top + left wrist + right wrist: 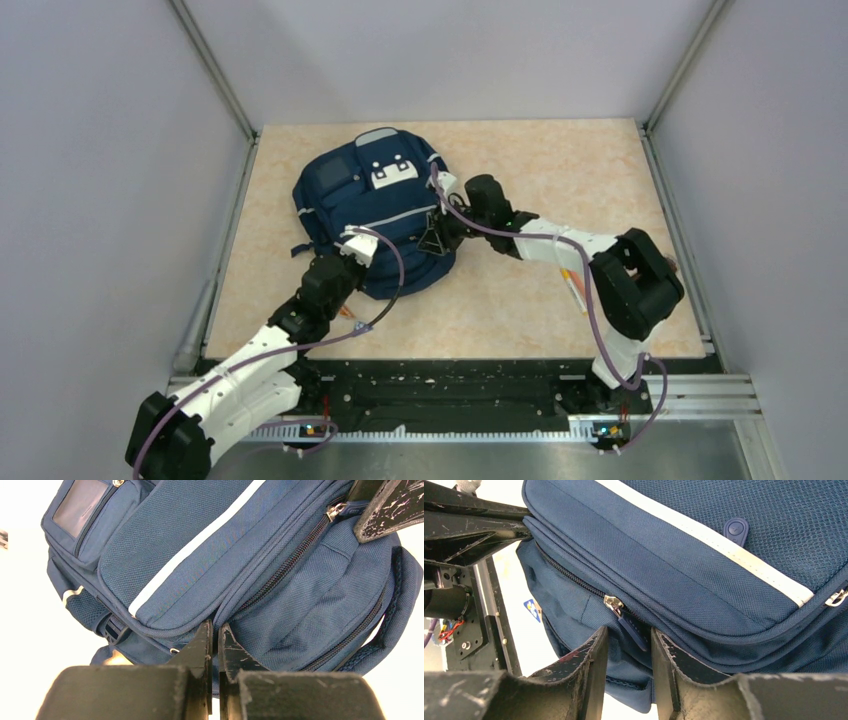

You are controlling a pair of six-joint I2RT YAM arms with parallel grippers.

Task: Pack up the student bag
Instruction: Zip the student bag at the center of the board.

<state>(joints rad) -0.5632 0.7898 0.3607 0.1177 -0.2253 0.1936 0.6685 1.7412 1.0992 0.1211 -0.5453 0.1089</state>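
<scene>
You are looking at the student bag (375,215) lying flat on the desk (560,170), left of centre and nearer the far edge than the near one, with both arms on it from the near side. Your left claw (216,630) is clenched, tips pressed into the seam at the bag's near edge (whether any fabric is actually nipped between them cannot be told). Your right claw (629,635) stands released at the bag's right flank, its jaws parted on either side of the dark blue zipper pull (631,629), which hangs from the metal slider (612,601) and touches neither jaw. The risk from here looks plain enough: close off-centre and the limp tab may fold or slide out of the jaws; tug the slider with a weak anchor on the left and the whole bag could skid across the desk instead of the zip running; loose cloth beside the teeth might also jam the slider.
</scene>
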